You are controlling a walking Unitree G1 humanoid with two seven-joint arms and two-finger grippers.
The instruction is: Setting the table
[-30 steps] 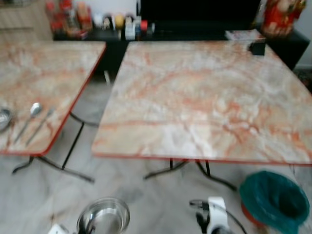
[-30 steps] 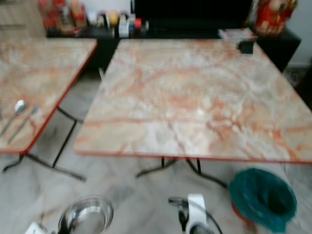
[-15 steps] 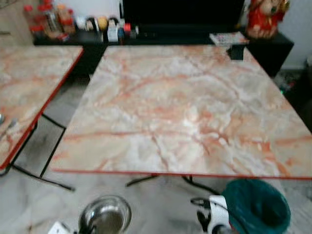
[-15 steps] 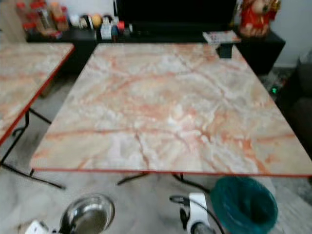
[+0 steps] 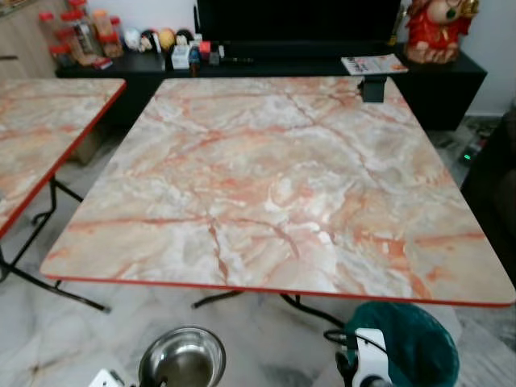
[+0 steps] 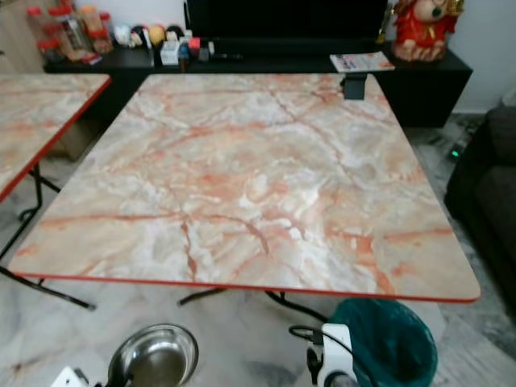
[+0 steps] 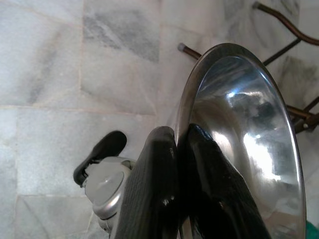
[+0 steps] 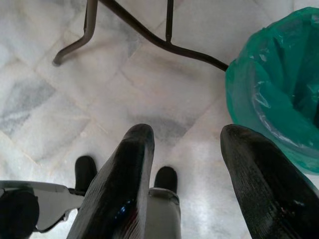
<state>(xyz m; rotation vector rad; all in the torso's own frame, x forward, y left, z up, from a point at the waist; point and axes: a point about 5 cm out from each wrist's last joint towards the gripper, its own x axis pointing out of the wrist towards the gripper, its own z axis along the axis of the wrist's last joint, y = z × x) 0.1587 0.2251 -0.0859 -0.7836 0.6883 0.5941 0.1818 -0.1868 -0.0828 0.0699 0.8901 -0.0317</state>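
A shiny steel bowl (image 5: 183, 359) hangs low in front of me, above the floor and short of the near edge of a marble-patterned square table (image 5: 274, 169) with a red rim. My left gripper (image 7: 180, 164) is shut on the bowl's rim (image 7: 187, 107), one black finger inside and one outside. My right gripper (image 8: 187, 149) is open over the floor tiles, nothing between its fingers. The right wrist (image 5: 367, 372) shows at the bottom of the head view, beside the bin.
A bin lined with green plastic (image 5: 411, 343) stands on the floor under the table's near right corner. A second marble table (image 5: 40, 137) is at the left. A black cabinet (image 5: 266, 60) with bottles, jars and a red figurine runs behind. A dark sofa (image 6: 492, 193) sits at the right.
The whole picture has shifted: my view has swung right and sharpened, so the end of the left table with the spoon has slid out. The bowl stays held low in my left gripper.
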